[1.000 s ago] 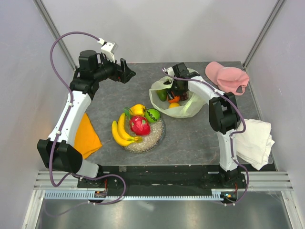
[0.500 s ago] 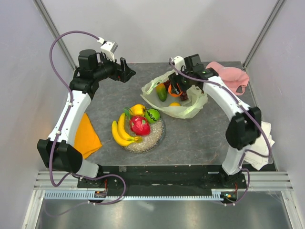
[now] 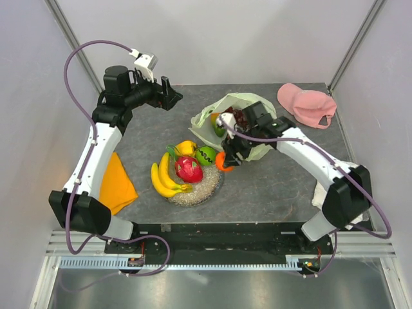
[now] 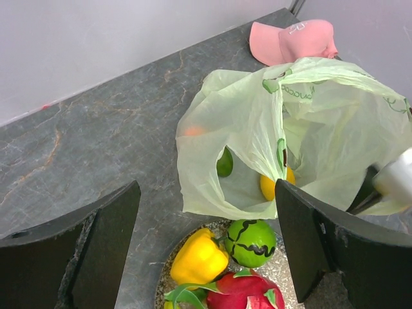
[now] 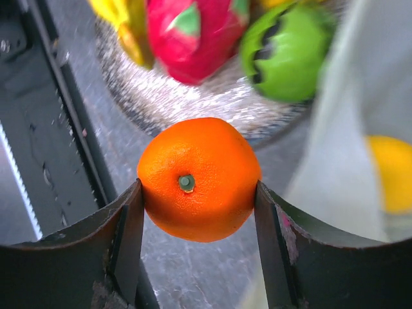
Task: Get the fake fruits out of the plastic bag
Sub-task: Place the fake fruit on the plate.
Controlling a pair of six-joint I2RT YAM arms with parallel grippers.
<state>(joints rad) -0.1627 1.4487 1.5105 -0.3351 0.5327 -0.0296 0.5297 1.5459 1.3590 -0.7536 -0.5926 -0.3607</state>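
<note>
The pale green plastic bag (image 3: 250,105) lies at the back middle of the table, mouth toward the plate; in the left wrist view (image 4: 257,122) it holds a green fruit (image 4: 224,164) and a yellow fruit (image 4: 268,187). My right gripper (image 3: 228,156) is shut on the orange (image 3: 223,161), holding it above the plate's right rim; the wrist view shows both fingers pressed on the orange (image 5: 198,177). The plate (image 3: 193,195) holds the banana bunch (image 3: 161,180), dragon fruit (image 3: 188,168), a green round fruit (image 3: 206,155) and a yellow fruit (image 3: 186,148). My left gripper (image 3: 170,96) is open and empty, held high left of the bag.
A pink cap (image 3: 306,103) lies at the back right. A white cloth (image 3: 317,193) shows at the right edge, mostly behind my right arm. An orange cloth (image 3: 116,180) lies at the left edge.
My right gripper has come out of the bag with the orange and moved forward and left to the plate's right rim. The bag has shifted and bunched up. The left arm barely moved.
</note>
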